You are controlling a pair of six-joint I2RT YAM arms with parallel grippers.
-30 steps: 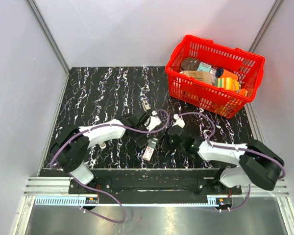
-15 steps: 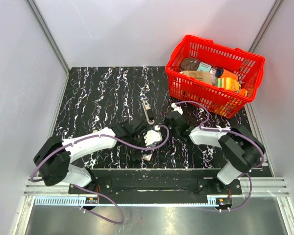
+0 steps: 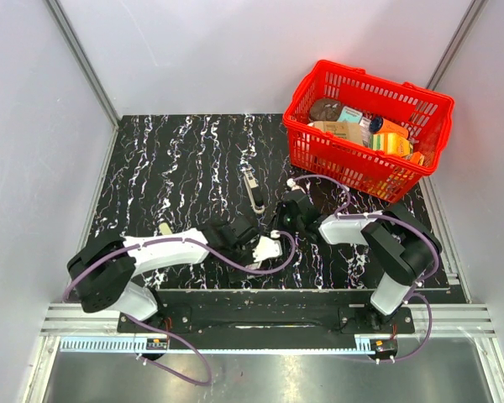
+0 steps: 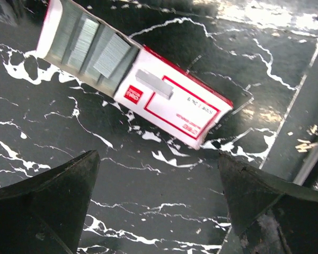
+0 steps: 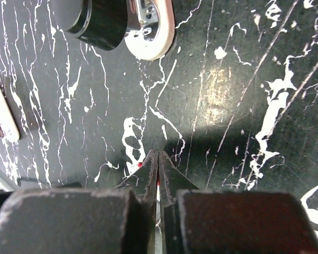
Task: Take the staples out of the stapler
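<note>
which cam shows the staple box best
Left wrist view: the staple box sits close, tray slid out, strips showing. From the top the left gripper mostly hides it; right wrist shows none clearly.

One stapler (image 3: 252,186), one staple box (image 4: 183,114) with one loose staple strip (image 4: 155,83) on its lid, and one red basket (image 3: 365,126), upper right, all on one bench (image 3: 168,159). Two grippers: left gripper (image 4: 156,164), right gripper (image 5: 158,159).

Marble table (image 3: 168,168): stapler (image 3: 254,191), staple box (image 4: 175,106), basket (image 3: 344,164).
</note>
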